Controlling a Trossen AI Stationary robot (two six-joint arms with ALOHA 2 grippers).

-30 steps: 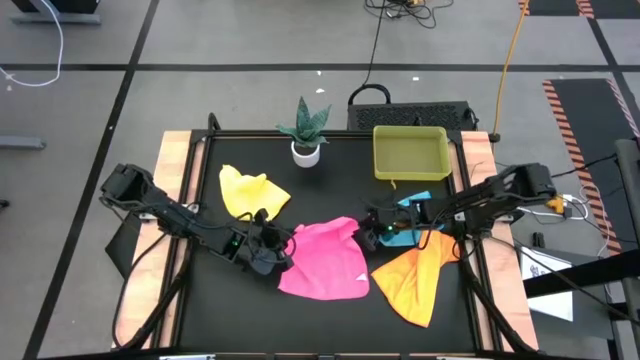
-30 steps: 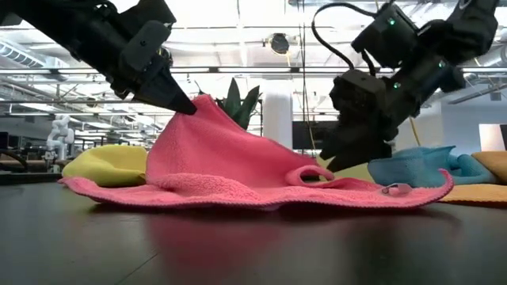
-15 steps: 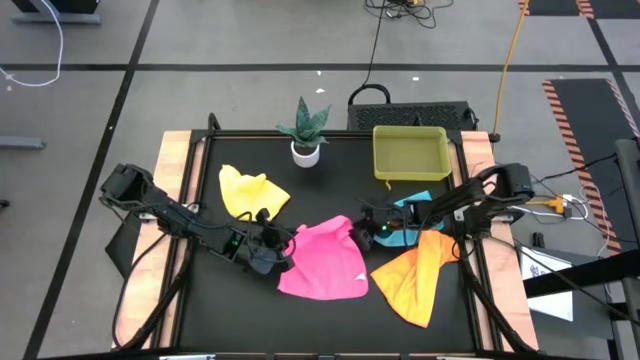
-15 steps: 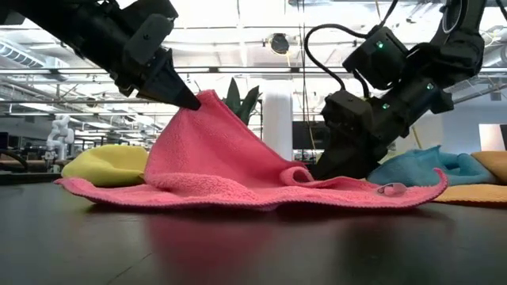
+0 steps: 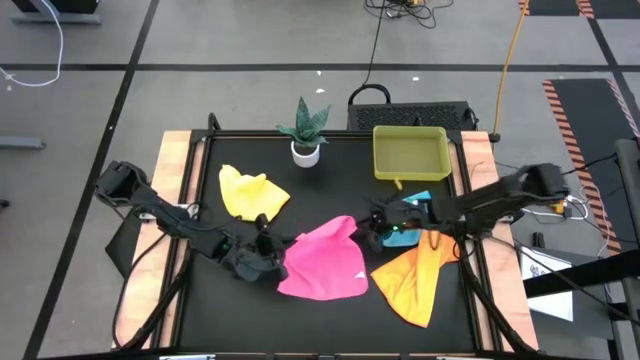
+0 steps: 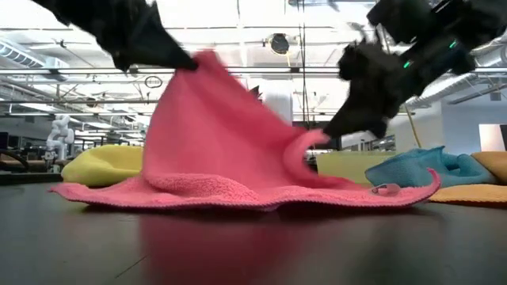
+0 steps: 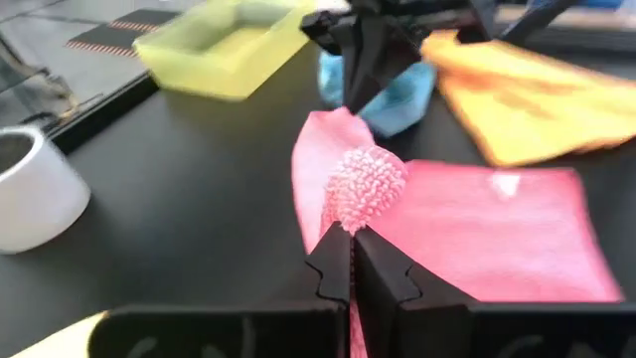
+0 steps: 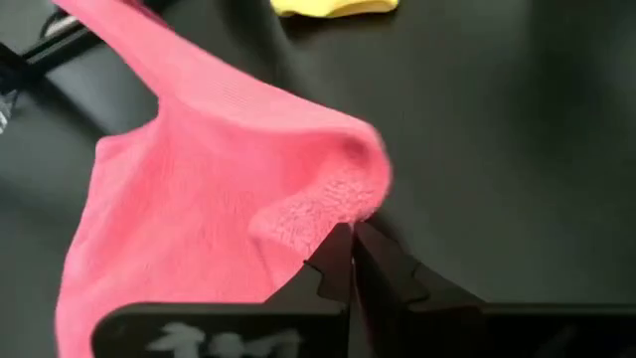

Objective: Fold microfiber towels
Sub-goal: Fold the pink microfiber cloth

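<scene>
Mid-desk, the pink towel (image 5: 325, 262) is lifted at two corners, its lower hem on the black surface. Left pincer (image 7: 353, 261) is clamped shut on one corner, a bunched tuft of pink sticking out past the fingertips. Right pincer (image 8: 352, 251) is clamped shut on the opposite corner; cloth folds over its tips. Low view: both pincers motion-blurred, contact points hard to read, and the raised pink cloth hides most of what's behind it. Orange towel (image 5: 415, 280) lies crumpled front-right, one edge under the right arm. Light blue towel (image 5: 408, 232) is mostly covered by the right arm in the high view. Yellow towel (image 5: 252, 192) sits bunched further back left. Behind: potted plant (image 5: 305, 130) and yellow-green tray (image 5: 410, 152) at the rear edge.
</scene>
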